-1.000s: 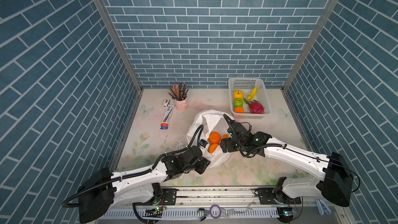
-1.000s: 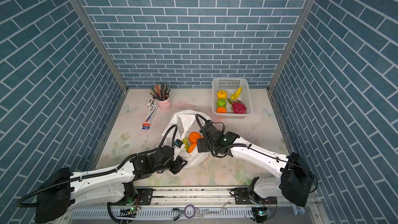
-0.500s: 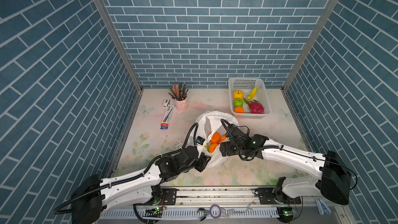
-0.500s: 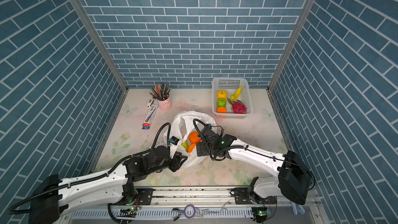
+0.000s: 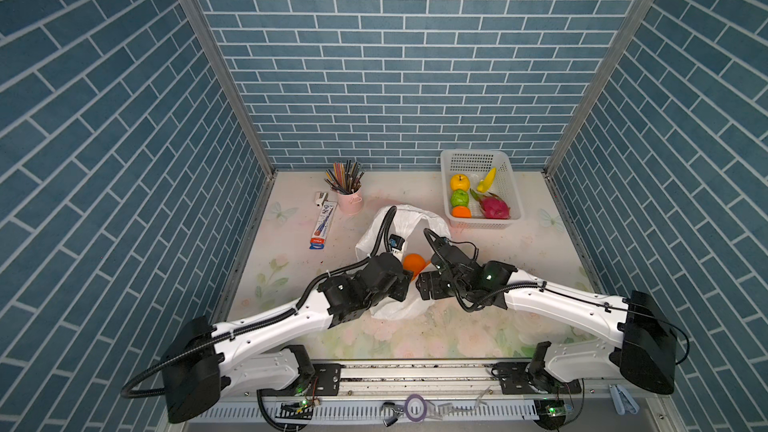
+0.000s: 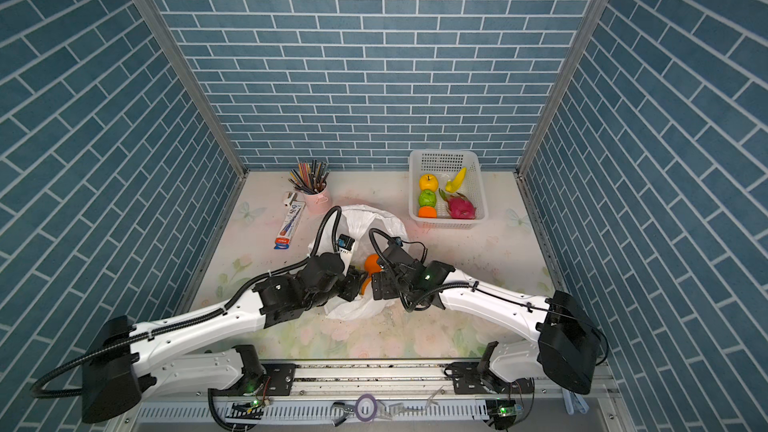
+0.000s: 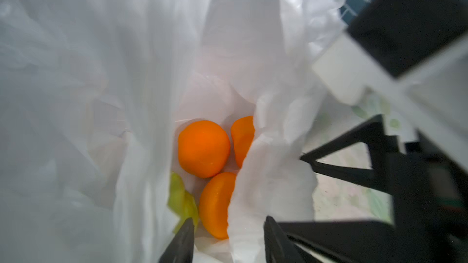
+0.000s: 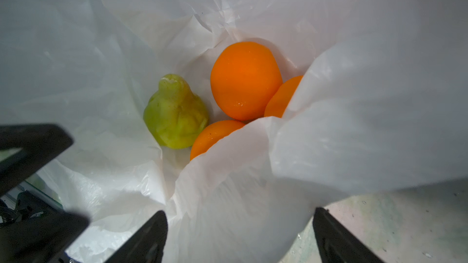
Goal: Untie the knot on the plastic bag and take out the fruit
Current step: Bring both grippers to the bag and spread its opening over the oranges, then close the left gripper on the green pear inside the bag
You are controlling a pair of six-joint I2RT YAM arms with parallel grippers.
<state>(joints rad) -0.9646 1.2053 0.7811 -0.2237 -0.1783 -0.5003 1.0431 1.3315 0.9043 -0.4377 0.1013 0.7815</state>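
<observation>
The left pincer (image 7: 229, 220) stands about half open and pinches nothing. A loose fold of the plastic bag (image 7: 266, 173) hangs between its jaws. The right pincer (image 8: 239, 213) gapes wide and is also empty, with the bag's near wall rising unpinched between its fingertips. In both top views the two pincers face each other, tip to tip, at the bag's near edge.

Just beyond the fingertips, down in the open bag, three oranges (image 8: 245, 82) lie pressed together. A green fruit (image 8: 174, 112) sits just beside them, nearer the left pincer.

Past the bag, ahead of the right pincer, a white basket (image 5: 473, 156) holds a yellow apple (image 5: 460, 181) and a pink dragon fruit (image 5: 494, 209) among other fruit. Well ahead of the left pincer stands a pink cup of pencils (image 5: 350, 203), with a flat tube box (image 5: 322, 229) lying near it.
</observation>
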